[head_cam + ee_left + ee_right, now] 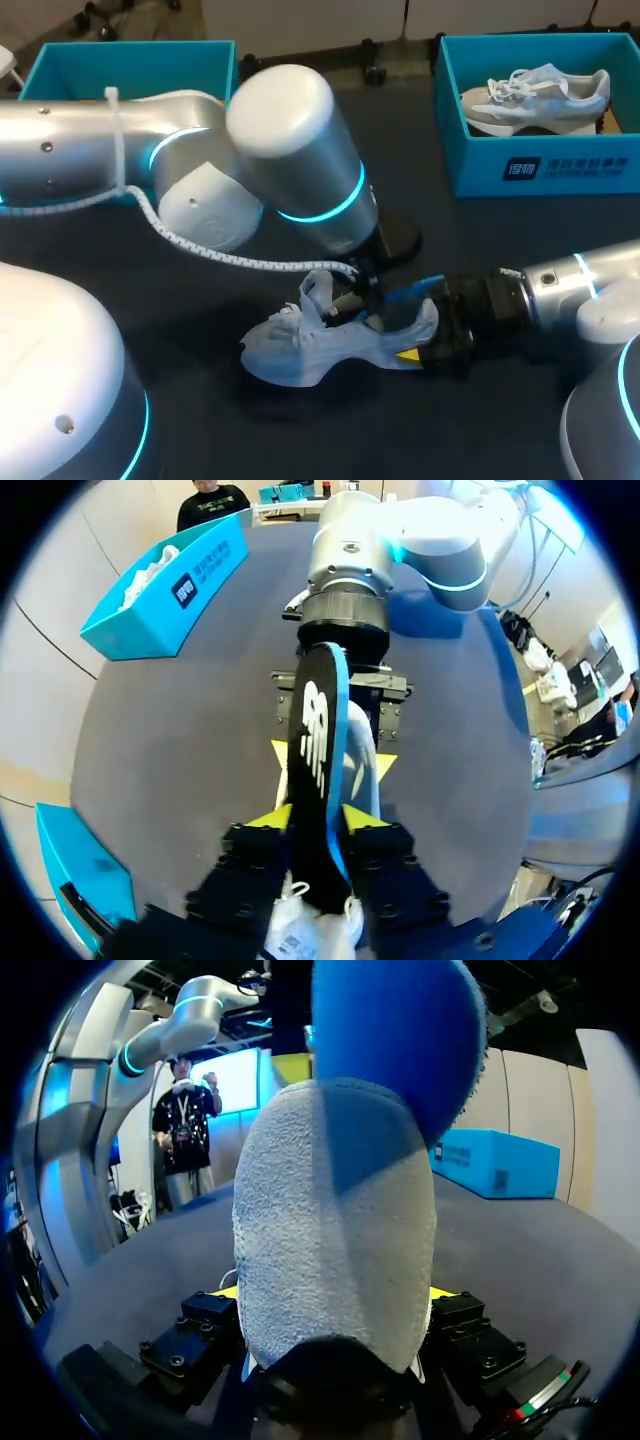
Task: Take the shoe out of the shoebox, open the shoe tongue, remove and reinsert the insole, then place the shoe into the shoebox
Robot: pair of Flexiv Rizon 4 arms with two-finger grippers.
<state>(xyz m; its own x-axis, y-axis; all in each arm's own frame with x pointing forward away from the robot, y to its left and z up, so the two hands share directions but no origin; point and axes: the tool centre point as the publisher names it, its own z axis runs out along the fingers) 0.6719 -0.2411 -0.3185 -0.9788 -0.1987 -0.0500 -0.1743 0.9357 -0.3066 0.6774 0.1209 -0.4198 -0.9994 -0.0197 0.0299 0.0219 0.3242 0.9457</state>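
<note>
- left gripper point(318, 818) is closed tight on the insole point(315, 730), held on edge just above the shoe point(300, 350).
- shoe lies on the dark table point(200, 410), near its middle.
- right gripper point(420, 352) clamps the shoe's heel from both sides.

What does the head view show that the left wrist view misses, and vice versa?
Head only: the whole shoe in profile, and the left arm itself. Left wrist only: the left end effector clamped on the dark insole. Both: the right end effector at the shoe's heel.
</note>
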